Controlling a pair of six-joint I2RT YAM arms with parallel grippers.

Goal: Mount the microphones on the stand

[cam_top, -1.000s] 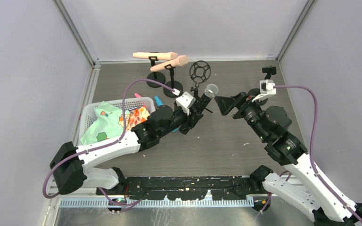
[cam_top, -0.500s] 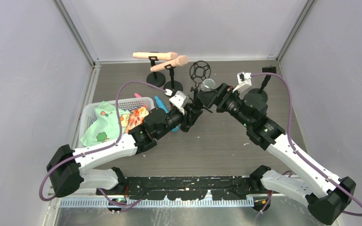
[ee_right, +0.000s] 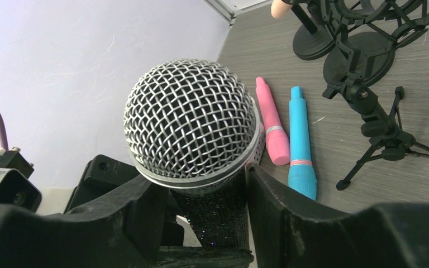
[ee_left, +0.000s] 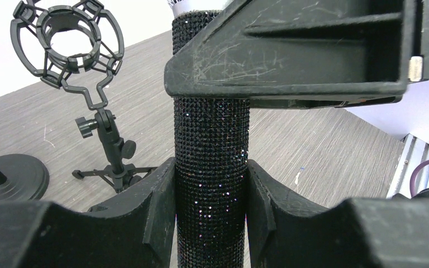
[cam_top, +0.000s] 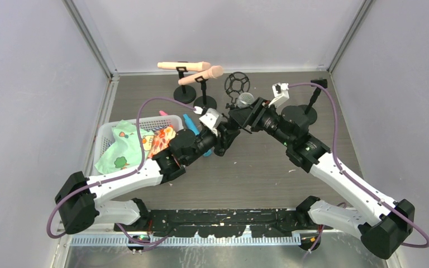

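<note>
The left gripper (ee_left: 211, 192) clamps the black glitter-covered microphone with the silver mesh head (ee_right: 192, 117) by its barrel. Both fingers press against its sides, and the microphone is held upright above the middle of the grey wood-grain table (cam_top: 257, 167). The right gripper (ee_right: 201, 195) straddles the same microphone just under the mesh head (one finger meets the barrel, but I cannot tell whether the pair squeezes it). Close behind stands the black spider-ring shock mount on a small tripod (ee_left: 67, 33). At the back, one peach-beige microphone (cam_top: 183, 66) and a second peach-beige microphone (cam_top: 201, 75) sit on black round-based stands (cam_top: 185, 94). At the left, the white slotted plastic basket (cam_top: 137, 119) holds a green patterned cloth (cam_top: 120, 148) and an orange patterned cloth (cam_top: 163, 139). Near the basket, a bright blue microphone (ee_right: 300, 148) and a pink stick-shaped microphone (ee_right: 272, 131) lie side by side on the table.
</note>
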